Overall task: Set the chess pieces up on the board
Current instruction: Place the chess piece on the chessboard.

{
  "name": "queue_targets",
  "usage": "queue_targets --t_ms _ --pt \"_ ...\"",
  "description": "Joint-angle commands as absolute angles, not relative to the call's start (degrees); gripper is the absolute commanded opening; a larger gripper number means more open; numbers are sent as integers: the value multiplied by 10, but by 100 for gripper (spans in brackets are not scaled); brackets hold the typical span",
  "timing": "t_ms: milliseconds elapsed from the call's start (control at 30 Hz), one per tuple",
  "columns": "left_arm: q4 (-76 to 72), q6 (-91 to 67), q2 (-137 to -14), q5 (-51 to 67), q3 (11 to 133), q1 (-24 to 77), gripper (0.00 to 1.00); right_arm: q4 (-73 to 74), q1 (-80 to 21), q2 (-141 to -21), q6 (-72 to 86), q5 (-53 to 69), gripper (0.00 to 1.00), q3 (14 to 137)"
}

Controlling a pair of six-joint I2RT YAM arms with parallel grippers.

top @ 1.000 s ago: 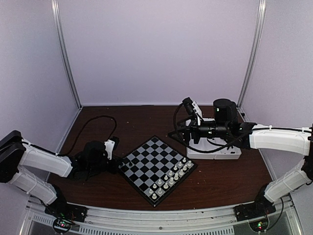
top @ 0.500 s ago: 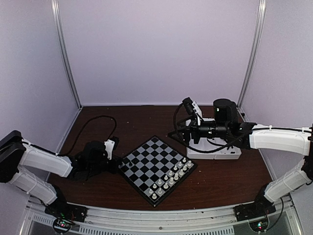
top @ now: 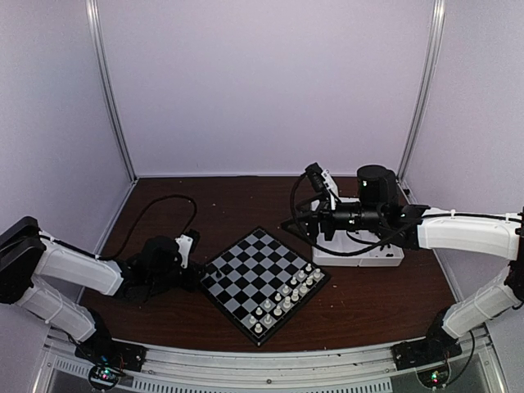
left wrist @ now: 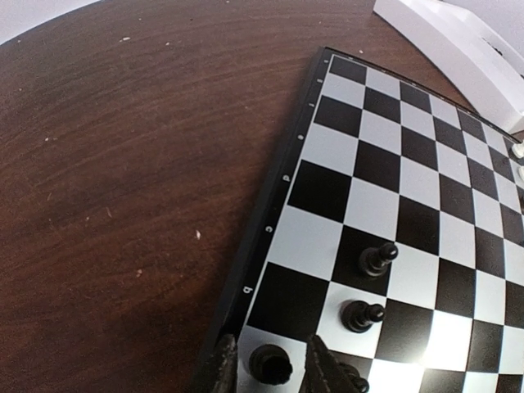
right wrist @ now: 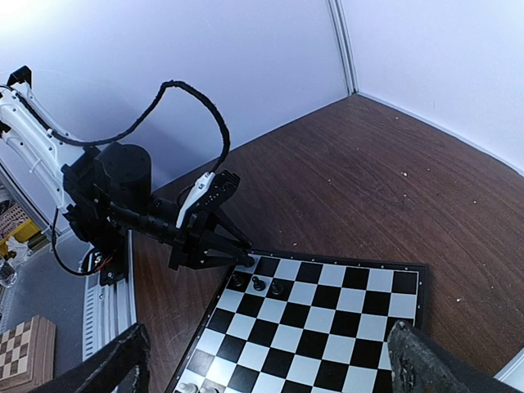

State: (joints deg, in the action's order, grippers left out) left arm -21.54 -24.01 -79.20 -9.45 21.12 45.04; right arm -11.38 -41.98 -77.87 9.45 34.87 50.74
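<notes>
From the top camera I see the board [top: 264, 282] lying cornerwise on the brown table [top: 385, 307]. White chessmen [top: 286, 296] stand in two rows along the board's near-right edge. The black chess pieces [left wrist: 361, 315] hardly show against the dark squares from up there.

The left wrist camera shows them plainly. They stand in a small cluster at the board's left corner, each on its own square. One black piece [left wrist: 270, 365] stands upright on the corner square itself, and the left gripper [top: 196, 278] is low at that corner and straddles it. Its fingers [left wrist: 223, 368] are a little apart, with a thin gap on either side of the piece, so it is not clamping anything. Another piece is half hidden behind the far finger.

The right wrist camera looks back across the board from the opposite side. It shows the whole left arm reaching in to that corner, with three dark pieces in a line just inside the frame. The right gripper [top: 296, 223] hangs above the table off the board's far-right edge. It is spread fully wide and has nothing between its jaws.

The white tray [top: 360, 256] sits on the table just off that same edge. The top view hides most of it under the right arm, and the left wrist view catches only its outer wall. I cannot tell what is in it.
</notes>
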Motion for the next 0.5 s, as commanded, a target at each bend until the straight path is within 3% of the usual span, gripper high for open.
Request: queue_targets --t_ms 0,467 --pt "-175 -252 -794 -103 240 447 35 -127 -417 -775 100 360 100 512" --pt "-75 -249 -667 -130 272 447 47 -109 -417 -775 103 351 100 520"
